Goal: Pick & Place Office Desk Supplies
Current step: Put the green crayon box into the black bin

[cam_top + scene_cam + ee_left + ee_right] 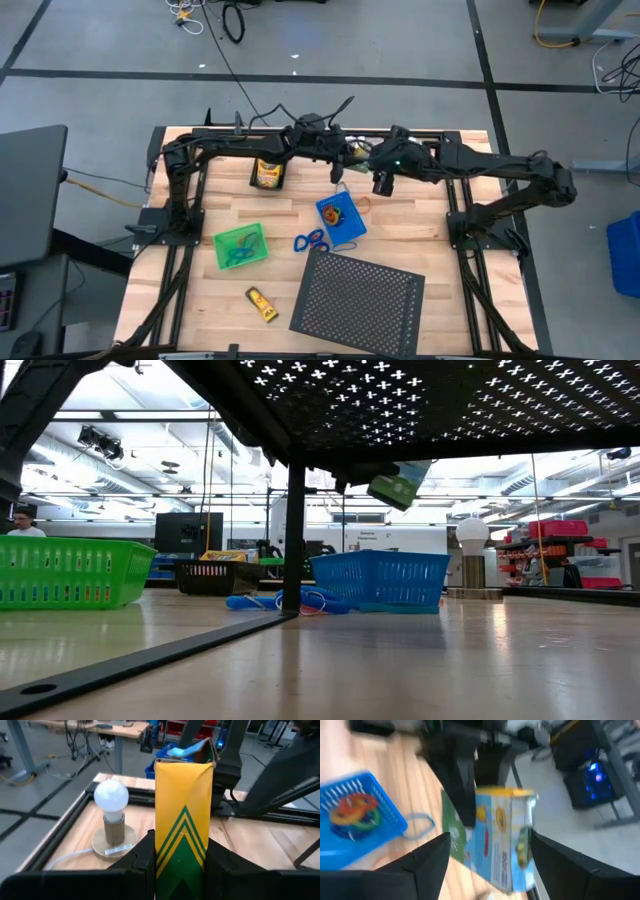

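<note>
- Grippers meet over the far middle of the table in the high view: the left gripper (337,172) and the right gripper (381,180) hang close together just beyond the blue plastic mesh tray (341,222). A green mesh tray (240,246) lies to the left, blue loops (311,241) between the two trays, a small yellow tube (262,304) nearer, a black tray (267,173) farther, and a large black perforated sheet (358,297) at the near right.
- Low view: a green-white box corner (399,487) hangs in the air beyond the blue tray; a white bulb on a round base (472,556) stands to the right on the pale wooden table (400,660). Shelving and a person's head show in the room behind.
- Left wrist view: the yellow-green crayon box (182,810) stands upright, clamped between the left fingers (142,855), jaws partly closed on its sides.
- Right wrist view: the right fingers (427,862) stand wide apart on either side of the box, not touching it.
</note>
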`<state>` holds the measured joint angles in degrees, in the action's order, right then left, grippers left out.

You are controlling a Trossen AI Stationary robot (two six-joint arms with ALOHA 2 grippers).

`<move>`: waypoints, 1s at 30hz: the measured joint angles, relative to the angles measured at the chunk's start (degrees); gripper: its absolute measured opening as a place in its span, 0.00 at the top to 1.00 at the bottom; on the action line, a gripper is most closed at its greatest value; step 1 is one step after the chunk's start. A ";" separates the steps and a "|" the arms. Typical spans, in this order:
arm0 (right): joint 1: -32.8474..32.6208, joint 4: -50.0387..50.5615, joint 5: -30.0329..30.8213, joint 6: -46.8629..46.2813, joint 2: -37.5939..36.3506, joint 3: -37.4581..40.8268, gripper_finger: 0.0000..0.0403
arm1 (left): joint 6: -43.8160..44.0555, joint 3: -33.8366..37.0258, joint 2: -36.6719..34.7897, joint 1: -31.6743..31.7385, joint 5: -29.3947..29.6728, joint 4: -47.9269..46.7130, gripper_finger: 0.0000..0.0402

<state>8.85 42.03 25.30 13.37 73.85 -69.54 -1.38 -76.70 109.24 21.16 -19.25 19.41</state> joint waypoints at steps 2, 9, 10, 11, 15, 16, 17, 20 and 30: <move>-1.13 -1.49 -0.34 0.19 -1.65 -0.01 0.30 | -1.08 0.93 -1.33 0.31 0.31 -1.10 0.74; -3.68 -3.48 -3.00 -1.83 -7.27 0.14 0.31 | -1.35 11.33 -10.42 4.28 2.20 4.38 0.74; -3.80 -3.34 -3.66 -2.18 -7.64 0.17 0.31 | -0.77 14.07 -12.65 5.14 1.93 5.68 0.74; -3.95 -3.31 -4.47 -2.39 -7.76 0.18 0.31 | -0.39 16.80 -14.70 5.91 1.79 7.33 0.74; -4.94 -5.23 -9.10 -2.41 -7.83 0.28 0.31 | 1.00 29.56 -24.48 9.83 -0.12 15.97 0.74; -5.05 -6.75 -10.42 -2.33 -7.83 0.28 0.31 | 1.08 33.16 -27.22 10.77 -1.12 17.98 0.74; -5.42 -8.43 -11.52 -1.97 -7.92 0.48 0.31 | 1.16 36.76 -30.02 11.53 -2.14 19.24 0.74; -6.06 -14.39 -15.75 -0.77 -9.19 1.97 0.31 | -0.32 46.43 -37.39 13.64 -3.44 24.04 0.74; -6.52 -34.98 -25.27 -0.85 -19.56 14.32 0.31 | 6.20 68.75 -48.67 18.00 -2.02 33.96 0.74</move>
<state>2.33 7.05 0.04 12.52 54.29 -55.21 4.82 -7.95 60.57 39.16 -21.26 53.37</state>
